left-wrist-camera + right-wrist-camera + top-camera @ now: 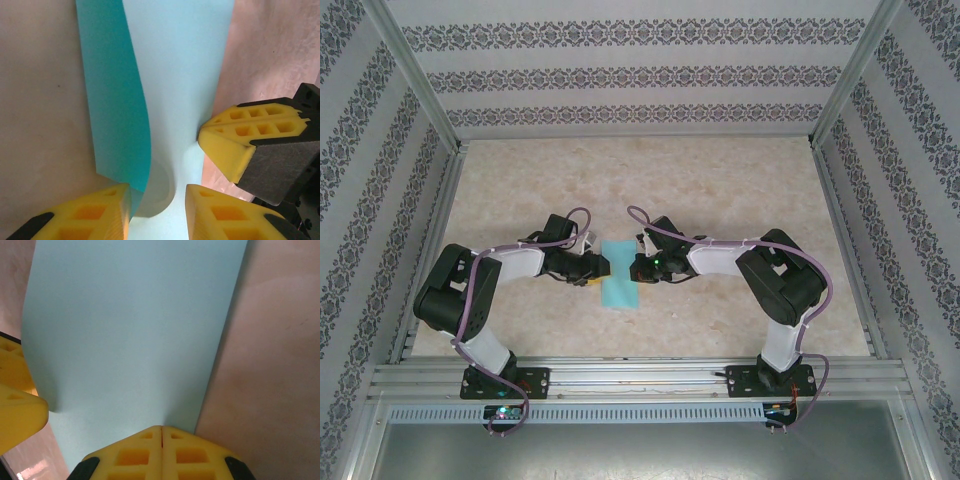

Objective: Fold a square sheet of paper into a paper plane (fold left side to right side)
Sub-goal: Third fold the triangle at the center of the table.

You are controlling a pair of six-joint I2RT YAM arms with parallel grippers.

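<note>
Left gripper (159, 199): jaws are held partly apart around the curled near edge.
Right gripper (161, 434): fingertips are closed together and pressed on the right edge.
Square sheet of paper (618, 275): lies mid-table between both grippers.
Risk: if the curl is left uncreased, it may spring back and the edges be misaligned.

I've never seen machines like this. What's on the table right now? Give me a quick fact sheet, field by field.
Paper: one turquoise-blue sheet, mid-table
Paper state: one long side curled up over the rest
Left jaws: apart, the curled edge between them
Right jaws: shut, tips at the sheet's opposite edge
Table: pale, marbled
Surround: patterned walls
</note>
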